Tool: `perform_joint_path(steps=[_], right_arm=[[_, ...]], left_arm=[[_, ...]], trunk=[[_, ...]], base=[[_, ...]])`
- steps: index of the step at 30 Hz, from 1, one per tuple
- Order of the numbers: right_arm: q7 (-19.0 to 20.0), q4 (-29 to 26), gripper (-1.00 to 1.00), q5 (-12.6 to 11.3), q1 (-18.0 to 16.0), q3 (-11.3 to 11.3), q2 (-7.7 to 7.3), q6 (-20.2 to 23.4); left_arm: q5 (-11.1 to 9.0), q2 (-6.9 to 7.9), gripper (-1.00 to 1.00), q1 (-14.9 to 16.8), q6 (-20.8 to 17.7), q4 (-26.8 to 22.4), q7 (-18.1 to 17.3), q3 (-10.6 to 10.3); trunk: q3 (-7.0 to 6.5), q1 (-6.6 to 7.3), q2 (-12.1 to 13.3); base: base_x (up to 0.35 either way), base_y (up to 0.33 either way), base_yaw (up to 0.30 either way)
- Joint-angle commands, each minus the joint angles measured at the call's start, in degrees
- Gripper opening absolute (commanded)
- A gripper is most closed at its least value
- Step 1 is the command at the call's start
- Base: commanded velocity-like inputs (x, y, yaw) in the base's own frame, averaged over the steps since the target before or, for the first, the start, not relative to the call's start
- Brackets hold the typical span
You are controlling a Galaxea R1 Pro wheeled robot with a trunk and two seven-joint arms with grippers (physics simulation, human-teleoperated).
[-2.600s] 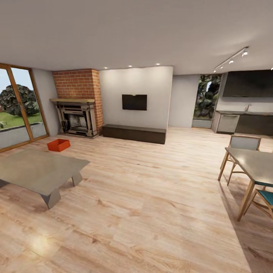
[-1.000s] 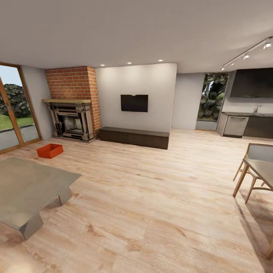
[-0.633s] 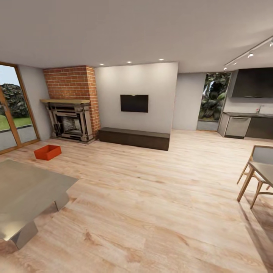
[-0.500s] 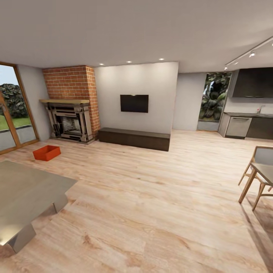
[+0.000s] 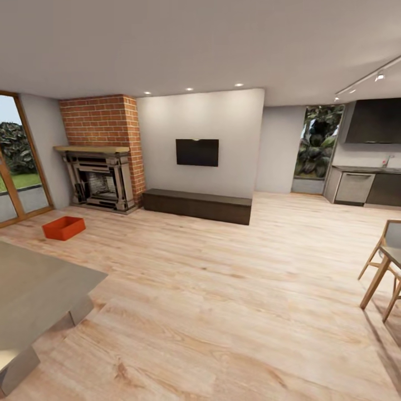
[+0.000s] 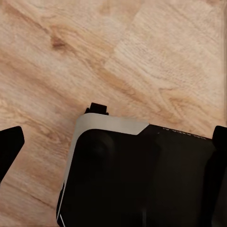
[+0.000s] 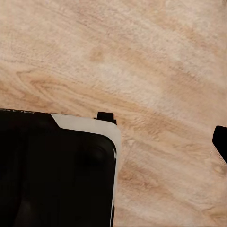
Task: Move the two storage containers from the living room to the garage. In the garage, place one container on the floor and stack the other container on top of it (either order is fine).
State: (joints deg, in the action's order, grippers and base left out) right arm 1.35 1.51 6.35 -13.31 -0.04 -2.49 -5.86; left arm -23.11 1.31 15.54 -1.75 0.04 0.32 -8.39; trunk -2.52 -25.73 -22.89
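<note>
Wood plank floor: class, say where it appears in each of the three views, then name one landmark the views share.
Head view: the wood plank floor runs from the fireplace toward the camera, under the storage container.
Left wrist view: the floor lies behind the dark, white-edged robot body.
Right wrist view: the floor lies behind a matching body.
Shared landmark: the light plank grain.

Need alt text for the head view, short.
One red-orange bin sits on the wood floor near a brick fireplace, left of a wall TV and low dark bench. A grey table fills the near left; chair legs and a kitchen show at right.
</note>
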Motion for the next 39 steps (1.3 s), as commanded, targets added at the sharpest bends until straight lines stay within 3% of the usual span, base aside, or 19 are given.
perform_joint_path(steps=[1,39], right_arm=[[0.06,0.16,1.0,0.5,-0.05,-0.05,-0.02,-0.29],[0.06,0.25,1.0,0.16,-0.05,-0.46,0.42,-0.36]], left_arm=[[-0.53,0.0,1.0,0.0,-0.18,-0.01,0.03,-0.48],[-0.53,-0.06,1.0,-0.16,0.14,0.05,0.03,-0.48]], trunk=[[0.02,-0.05,-0.03],[0.02,-0.05,-0.03]], base=[[0.321,0.0,0.0],[0.321,-0.017,0.0]])
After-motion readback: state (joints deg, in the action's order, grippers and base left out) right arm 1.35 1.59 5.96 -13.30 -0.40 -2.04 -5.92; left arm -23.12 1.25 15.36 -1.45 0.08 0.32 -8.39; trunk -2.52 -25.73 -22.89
